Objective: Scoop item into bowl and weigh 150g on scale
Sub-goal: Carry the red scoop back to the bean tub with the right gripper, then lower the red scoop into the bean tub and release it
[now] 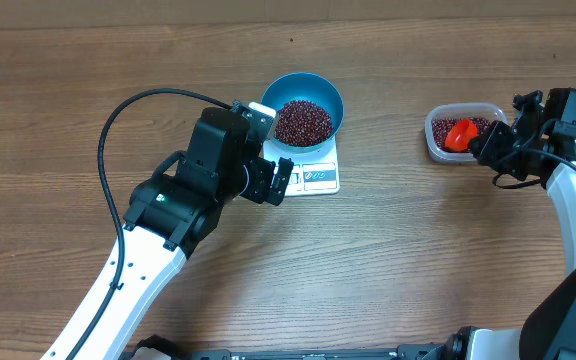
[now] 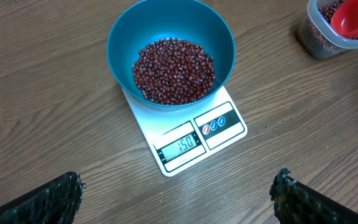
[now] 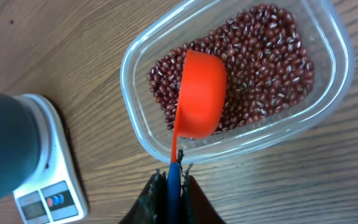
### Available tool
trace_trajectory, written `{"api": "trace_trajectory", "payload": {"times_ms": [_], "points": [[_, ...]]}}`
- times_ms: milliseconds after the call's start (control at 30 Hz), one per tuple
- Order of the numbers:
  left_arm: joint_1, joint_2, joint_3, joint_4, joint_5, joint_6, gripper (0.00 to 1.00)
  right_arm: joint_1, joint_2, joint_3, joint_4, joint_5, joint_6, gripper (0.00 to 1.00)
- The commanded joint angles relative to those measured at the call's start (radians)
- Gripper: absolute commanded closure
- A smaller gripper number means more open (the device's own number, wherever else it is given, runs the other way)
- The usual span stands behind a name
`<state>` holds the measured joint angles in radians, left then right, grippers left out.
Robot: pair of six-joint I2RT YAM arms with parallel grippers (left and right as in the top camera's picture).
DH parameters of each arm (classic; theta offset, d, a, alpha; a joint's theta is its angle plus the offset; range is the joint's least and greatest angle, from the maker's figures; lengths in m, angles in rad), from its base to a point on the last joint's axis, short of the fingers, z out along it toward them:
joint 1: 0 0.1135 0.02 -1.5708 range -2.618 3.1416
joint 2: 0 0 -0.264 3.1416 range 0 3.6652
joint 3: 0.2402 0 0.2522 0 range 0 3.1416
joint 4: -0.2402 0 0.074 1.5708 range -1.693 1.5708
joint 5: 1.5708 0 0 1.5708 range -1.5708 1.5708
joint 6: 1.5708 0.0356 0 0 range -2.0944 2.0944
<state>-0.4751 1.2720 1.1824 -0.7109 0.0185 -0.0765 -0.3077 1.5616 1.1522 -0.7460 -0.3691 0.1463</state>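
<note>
My left gripper (image 2: 179, 186) stands wide apart. Ahead of it, the bowl (image 2: 129, 37) of beans (image 2: 174, 70) sits on the scale (image 2: 191, 134). My right gripper (image 3: 174, 182) clamps the handle of the scoop (image 3: 201, 93), which rests in the tub (image 3: 328, 118) ahead.

Beans (image 2: 174, 70): small, dark red-maroon; lay in a loose heap that covered the bowl's floor, well below its rim.
Bowl (image 2: 124, 37): round, deep, bright blue, plain walls; stood upright on the scale's far end, overhanging the platform.
Scale (image 2: 146, 124): flat, white, rectangular; rested on the table (image 2: 55, 124); its display window (image 2: 188, 145) read 150.
</note>
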Motion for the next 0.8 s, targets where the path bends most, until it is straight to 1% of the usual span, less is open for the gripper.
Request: {"api": "trace_trajectory", "payload": {"times_ms": [0, 33, 100, 167, 200, 233, 267, 367, 400, 433, 467, 533, 767], "points": [[0.004, -0.002, 0.005, 0.004, 0.007, -0.014, 0.00, -0.002, 0.002, 0.026, 0.007, 0.022, 0.044, 0.82], [0.004, -0.002, 0.005, 0.004, 0.007, -0.014, 0.00, -0.002, 0.002, 0.026, 0.007, 0.048, 0.044, 0.78], [0.004, -0.002, 0.005, 0.004, 0.007, -0.014, 0.01, -0.002, 0.002, 0.026, 0.004, 0.073, 0.044, 0.73], [0.004, -0.002, 0.005, 0.004, 0.007, -0.014, 0.00, -0.002, 0.002, 0.026, -0.002, 0.081, 0.041, 0.62], [0.004, -0.002, 0.005, 0.004, 0.007, -0.014, 0.00, -0.002, 0.002, 0.026, -0.006, 0.081, 0.039, 0.55], [0.004, -0.002, 0.005, 0.004, 0.007, -0.014, 0.00, -0.002, 0.002, 0.026, -0.012, 0.080, 0.036, 0.45], [0.004, -0.002, 0.005, 0.004, 0.007, -0.014, 0.00, -0.002, 0.002, 0.026, -0.016, 0.081, 0.036, 0.33], [0.004, -0.002, 0.005, 0.004, 0.007, -0.014, 0.00, -0.002, 0.002, 0.026, -0.030, 0.081, 0.036, 0.26], [0.004, -0.002, 0.005, 0.004, 0.007, -0.014, 0.00, -0.002, 0.002, 0.026, -0.034, 0.081, 0.036, 0.22], [0.004, -0.002, 0.005, 0.004, 0.007, -0.014, 0.00, -0.002, 0.002, 0.026, -0.036, 0.086, 0.036, 0.20], [0.004, -0.002, 0.005, 0.004, 0.007, -0.014, 0.01, -0.002, 0.002, 0.026, -0.040, 0.097, 0.036, 0.15], [0.004, -0.002, 0.005, 0.004, 0.007, -0.014, 0.00, -0.002, 0.002, 0.026, -0.054, 0.134, 0.036, 0.00], [0.004, -0.002, 0.005, 0.004, 0.007, -0.014, 0.00, -0.002, 0.002, 0.026, -0.108, 0.261, 0.022, 0.00]]}}
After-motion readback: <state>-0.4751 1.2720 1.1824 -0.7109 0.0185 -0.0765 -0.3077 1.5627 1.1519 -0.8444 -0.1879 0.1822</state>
